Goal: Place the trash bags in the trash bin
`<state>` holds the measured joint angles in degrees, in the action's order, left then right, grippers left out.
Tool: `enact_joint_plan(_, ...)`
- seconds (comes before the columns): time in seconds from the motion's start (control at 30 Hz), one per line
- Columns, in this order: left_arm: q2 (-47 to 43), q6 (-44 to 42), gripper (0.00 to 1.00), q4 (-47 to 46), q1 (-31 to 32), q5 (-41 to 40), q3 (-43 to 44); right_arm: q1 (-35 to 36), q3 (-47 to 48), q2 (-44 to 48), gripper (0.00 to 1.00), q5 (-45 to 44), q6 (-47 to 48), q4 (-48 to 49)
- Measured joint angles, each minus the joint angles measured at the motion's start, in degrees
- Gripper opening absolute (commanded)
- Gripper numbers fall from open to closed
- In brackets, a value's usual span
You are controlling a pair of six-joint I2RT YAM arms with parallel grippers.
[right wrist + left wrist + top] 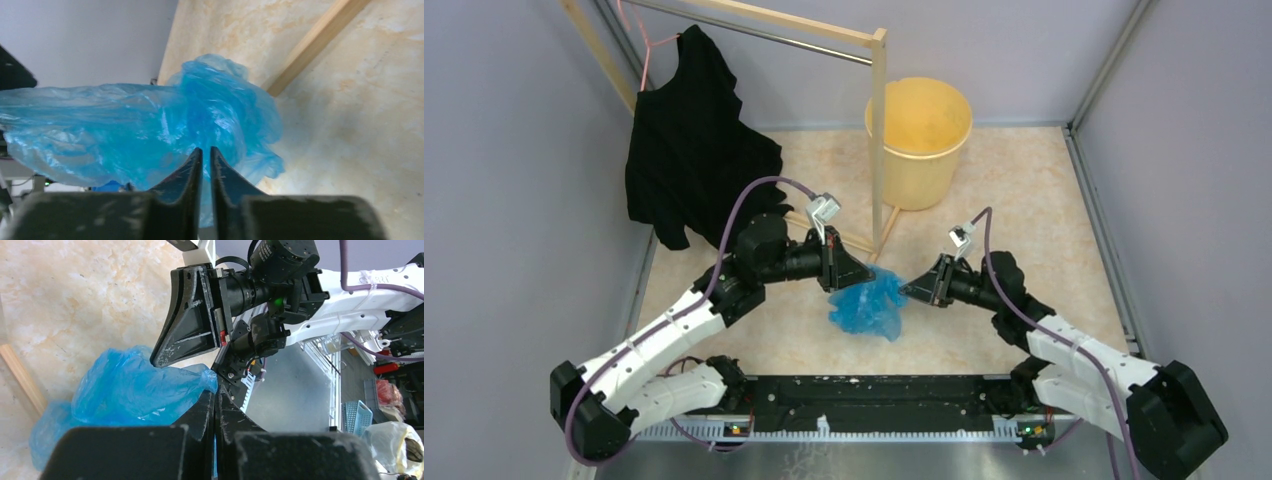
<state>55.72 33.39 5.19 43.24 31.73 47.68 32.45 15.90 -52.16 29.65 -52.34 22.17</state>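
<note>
Top view: blue bag point(869, 308) hangs mid-frame betw. left gripper point(867, 275) and right gripper point(907, 288). Bin point(919, 175) stands upper centre, up-frame of both. Right arm looks nearer; rack post point(879, 130) is just left of bin.

Left wrist view: fingers pressed together, pinching bag film.

Right wrist view: fingers nearly together on a fold. Bag bulk spreads left, long axis approx. horizontal.

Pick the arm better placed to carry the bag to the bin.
Right, likely: right claw grips the blue bag in front of the trash bin; the rack post stands between left claw and bin.
</note>
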Motion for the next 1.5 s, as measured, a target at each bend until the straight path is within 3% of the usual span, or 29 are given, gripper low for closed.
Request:
enact_joint_plan(0.07, -0.6, -0.4, 0.00, 0.5, 0.0, -0.5, 0.0, 0.0, 1.4, 0.1, 0.10, -1.5, 1.5, -3.5)
enact_joint_plan(0.17, -1.8, -0.6, 0.00, 2.4, 0.0, -2.9, 0.0, 0.0, 5.7, 0.8, 0.46, -4.3, 5.1, -9.6)
enact_joint_plan(0.27, -2.8, -0.6, 0.00, 5.0, 0.0, -7.1, 0.8, 0.6, 10.8, 1.4, 0.68, -4.1, 10.1, -13.7)
enact_joint_plan(0.43, -3.4, -0.8, 0.00, 7.0, 0.0, -11.4, 2.3, 10.3, 16.5, 1.5, 0.83, -5.9, 18.4, -18.0)
enact_joint_plan(0.57, -3.5, -0.8, 0.00, 7.6, 0.0, -12.0, 2.3, 16.4, 16.3, 1.0, 0.83, -8.7, 21.6, -20.1)
enact_joint_plan(0.67, -3.5, -0.8, 0.00, 8.1, 0.0, -11.9, 2.3, 17.0, 16.0, -1.6, 0.75, -11.6, 21.8, -19.3)
enact_joint_plan(0.93, -5.4, -0.8, 0.00, 9.0, 0.0, -12.0, 2.4, 17.0, 11.3, -12.7, 0.20, -16.1, 14.1, -8.8)
enact_joint_plan(1.1, -7.0, -1.5, 0.00, 11.7, 0.0, -14.5, 3.6, 16.4, 11.0, -14.0, 0.18, -18.1, 11.8, -8.2)
enact_joint_plan(1.33, -10.5, -4.2, 0.00, 21.5, -0.1, -30.5, 9.8, 9.3, 10.4, -4.4, 0.17, -25.9, 13.9, -18.8)
enact_joint_plan(1.5, -13.2, -6.4, 0.00, 24.6, -0.1, -37.8, 13.3, 8.5, 10.4, -2.5, 0.20, -28.3, 16.0, -23.1)
